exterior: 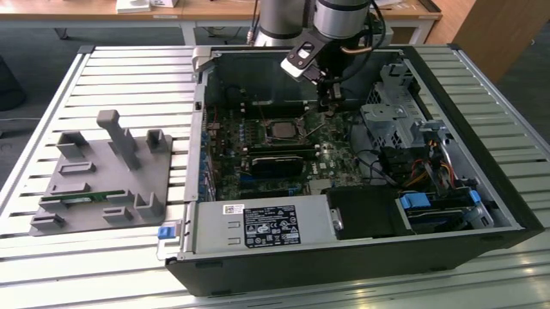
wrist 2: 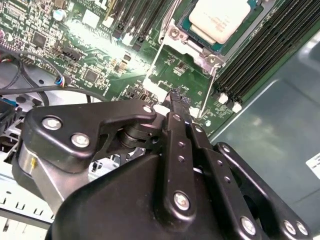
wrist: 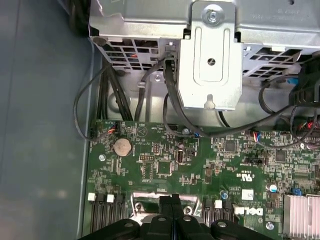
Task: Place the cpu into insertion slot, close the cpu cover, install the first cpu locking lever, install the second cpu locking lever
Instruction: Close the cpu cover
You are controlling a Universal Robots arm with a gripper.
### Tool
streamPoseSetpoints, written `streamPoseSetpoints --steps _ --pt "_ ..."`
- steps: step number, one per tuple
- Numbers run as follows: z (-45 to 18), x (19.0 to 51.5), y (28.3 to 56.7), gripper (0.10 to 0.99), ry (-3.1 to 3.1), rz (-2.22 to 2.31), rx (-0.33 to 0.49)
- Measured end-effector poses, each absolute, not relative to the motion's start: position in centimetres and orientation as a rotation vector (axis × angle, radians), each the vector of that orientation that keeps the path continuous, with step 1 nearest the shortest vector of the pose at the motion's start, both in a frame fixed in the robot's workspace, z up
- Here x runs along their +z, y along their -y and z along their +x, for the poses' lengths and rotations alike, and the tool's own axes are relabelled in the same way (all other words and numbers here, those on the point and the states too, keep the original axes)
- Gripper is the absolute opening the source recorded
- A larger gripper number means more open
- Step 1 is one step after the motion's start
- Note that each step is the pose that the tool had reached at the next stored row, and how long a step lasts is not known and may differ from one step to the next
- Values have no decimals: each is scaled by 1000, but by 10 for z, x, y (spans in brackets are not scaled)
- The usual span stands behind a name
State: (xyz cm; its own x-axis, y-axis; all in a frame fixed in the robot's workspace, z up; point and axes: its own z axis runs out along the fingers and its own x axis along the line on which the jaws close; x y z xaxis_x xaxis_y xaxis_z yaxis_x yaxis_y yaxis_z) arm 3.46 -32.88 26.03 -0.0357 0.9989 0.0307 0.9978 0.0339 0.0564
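We are reaching down into the open computer case point(exterior: 344, 264) with the gripper point(wrist 2: 176, 96). Its fingers point(wrist: 165, 204) are pressed together with nothing visible between them. We judge that the closed tips are serving as one narrow pushing tool, since a thin wire part is easier to nudge than to pinch. The cpu point(wrist 2: 220, 17) is lying just beyond the fingertips, seated flat in the insertion slot point(exterior: 266, 129) with its silver top facing up, so the placing step looks done. The cpu cover point(wrist 2: 202, 50) seems to be lying down around the chip as a silver frame, though we cannot tell whether it is pressed fully home. Two thin rods are running from the socket's corners back toward the fingertips. A wire lever point(wrist 2: 152, 67) is passing just beside the tips on one side and a second wire lever point(wrist 2: 210, 97) on the other. Neither looks tucked under a catch, though we cannot be sure. The tips are hanging low over the green motherboard point(wrist: 160, 160), between those rods and near the socket's edge, and we cannot tell whether they are touching anything. Long memory slots point(wrist 2: 250, 60) are crowding one flank of the fingers and a metal drive cage point(wrist: 210, 55) is standing well ahead of them. That crowding is probably why we are holding the fingers slim and steep.
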Motion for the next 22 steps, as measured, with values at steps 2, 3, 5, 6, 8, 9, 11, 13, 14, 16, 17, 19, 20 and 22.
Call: streamPoseSetpoints --steps 2,3,5,6,8,9,11,13,14,16,17,19,20,22 --pt "37 260 329 106 -2246 2169 95" --pt "38 260 329 106 -2246 2169 94" --pt "39 259 328 106 -2246 2169 94" --pt "40 259 328 106 -2246 2169 93" --pt "42 259 328 106 -2245 2168 91" --pt "43 259 328 106 -2245 2168 90" --pt "45 259 328 106 -2244 2166 85" --pt "46 259 327 106 -2242 2166 82" --pt "47 259 327 106 -2242 2165 80" --pt "49 259 327 106 -2241 2165 78" --pt "50 259 327 106 -2241 2165 77" --pt "51 258 326 106 -2242 2166 76" --pt "52 258 326 106 -2242 2167 75" --pt "53 258 325 106 -2241 2168 75"
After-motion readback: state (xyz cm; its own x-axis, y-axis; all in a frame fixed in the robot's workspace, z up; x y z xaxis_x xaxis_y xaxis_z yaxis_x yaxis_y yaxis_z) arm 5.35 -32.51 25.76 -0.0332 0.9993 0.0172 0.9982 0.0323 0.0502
